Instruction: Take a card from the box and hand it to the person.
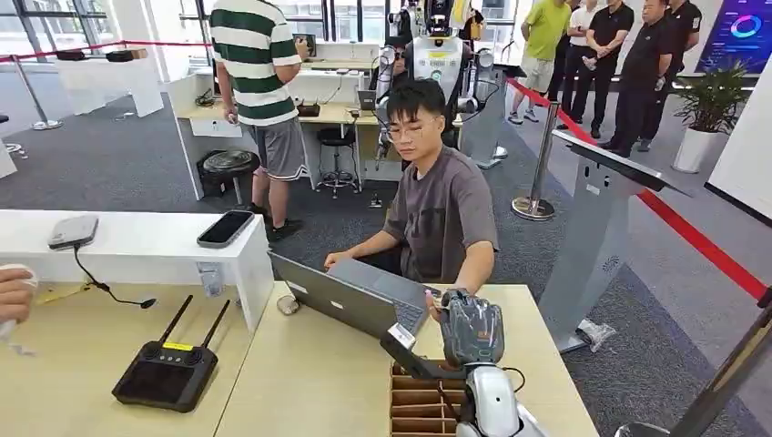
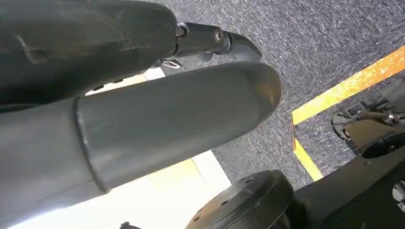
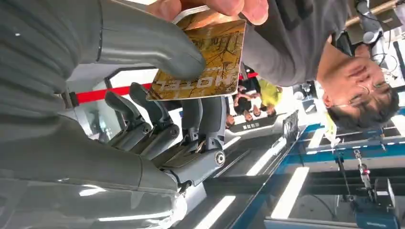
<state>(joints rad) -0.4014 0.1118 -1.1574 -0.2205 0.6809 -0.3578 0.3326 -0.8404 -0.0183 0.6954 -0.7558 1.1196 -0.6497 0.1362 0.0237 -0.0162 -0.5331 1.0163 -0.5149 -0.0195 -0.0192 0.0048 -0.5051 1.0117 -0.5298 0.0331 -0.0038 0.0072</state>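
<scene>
Right at the lens of the right wrist view, the right hand (image 3: 157, 90) pinches one card (image 3: 205, 59), gold-brown with printed lettering, between its thick thumb and dark fingers (image 3: 143, 114). A person's fingers (image 3: 224, 7) already grip the card's far edge, so the card is held from both ends at once. In the head view that hand (image 1: 471, 330) is raised above the cardboard box (image 1: 428, 401) with its dividers, next to the seated person (image 1: 437, 209) behind one open laptop (image 1: 350, 296) on the counter (image 1: 309, 373).

The left hand (image 2: 143, 119) hangs low over grey carpet with a yellow floor line (image 2: 344, 90); its fingers are too close and cropped to tell whether they are spread or curled, though nothing shows in them.

The handover looks nearly done. The risk, as I judge it, is timing: if the hand lets go late while the person pulls, the card may bend or tear; if it lets go before the person's grip is firm, the card could drop into the box or onto the laptop.

Counted: one card in play, one box, one laptop, one black remote with two antennas (image 1: 168, 369), one phone (image 1: 225, 228) on the white ledge, one grey device (image 1: 73, 230) with a cable.
</scene>
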